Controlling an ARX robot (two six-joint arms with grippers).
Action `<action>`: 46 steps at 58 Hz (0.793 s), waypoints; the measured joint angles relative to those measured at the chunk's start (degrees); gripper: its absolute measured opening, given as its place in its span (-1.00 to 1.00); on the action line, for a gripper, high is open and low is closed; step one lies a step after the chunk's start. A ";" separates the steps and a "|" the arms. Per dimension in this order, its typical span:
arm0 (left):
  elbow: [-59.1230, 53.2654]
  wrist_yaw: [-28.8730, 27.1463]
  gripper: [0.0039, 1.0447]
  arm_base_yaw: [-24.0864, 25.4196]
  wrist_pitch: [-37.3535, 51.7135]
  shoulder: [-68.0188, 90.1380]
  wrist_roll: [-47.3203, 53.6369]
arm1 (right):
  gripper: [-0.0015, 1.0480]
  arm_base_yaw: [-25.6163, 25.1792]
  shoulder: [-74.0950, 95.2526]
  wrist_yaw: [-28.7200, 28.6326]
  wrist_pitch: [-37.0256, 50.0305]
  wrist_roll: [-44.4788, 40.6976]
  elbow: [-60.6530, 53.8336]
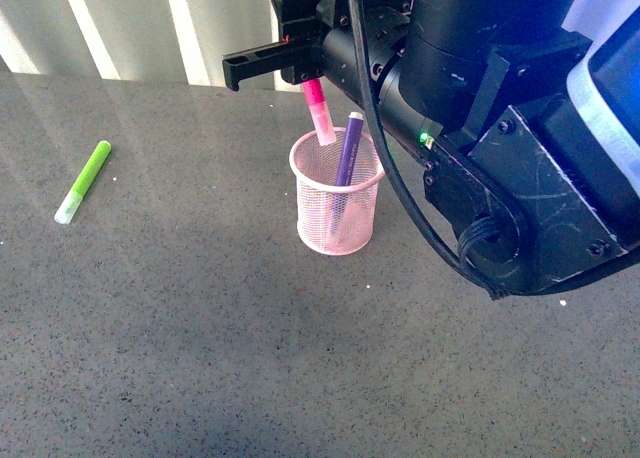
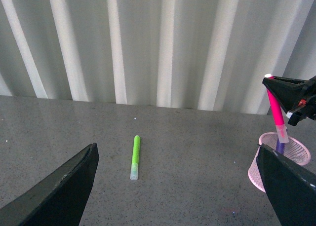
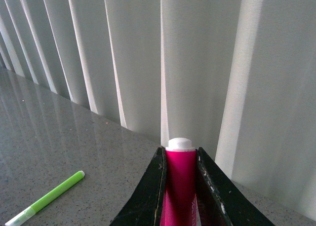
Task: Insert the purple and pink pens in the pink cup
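The right gripper point(image 1: 300, 48) is clamped on the pink pen point(image 1: 319, 110), held upright with its pale cap end just above the rim of the pink cup point(image 1: 336, 190) — the purple pen point(image 1: 348, 150) already leans inside. The left gripper point(image 2: 177, 186) stands wide apart, empty, well away from the lime-green marker point(image 1: 83, 182) lying on the grey table point(image 1: 200, 358).

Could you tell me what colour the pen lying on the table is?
Lime green pen, clearest in left wrist view.
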 joint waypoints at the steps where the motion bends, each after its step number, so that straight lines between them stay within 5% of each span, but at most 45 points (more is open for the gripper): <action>1: 0.00 0.00 0.88 0.00 0.00 0.00 0.00 | -0.77 -0.02 0.31 -0.11 -0.15 -0.02 0.35; 37: 0.00 -0.02 0.88 0.00 0.00 0.00 0.00 | -0.77 -1.88 6.93 2.84 -5.70 0.68 3.08; 46: 0.00 0.00 0.88 0.00 0.00 0.00 0.00 | -0.28 -1.88 5.53 4.11 -9.62 3.80 2.75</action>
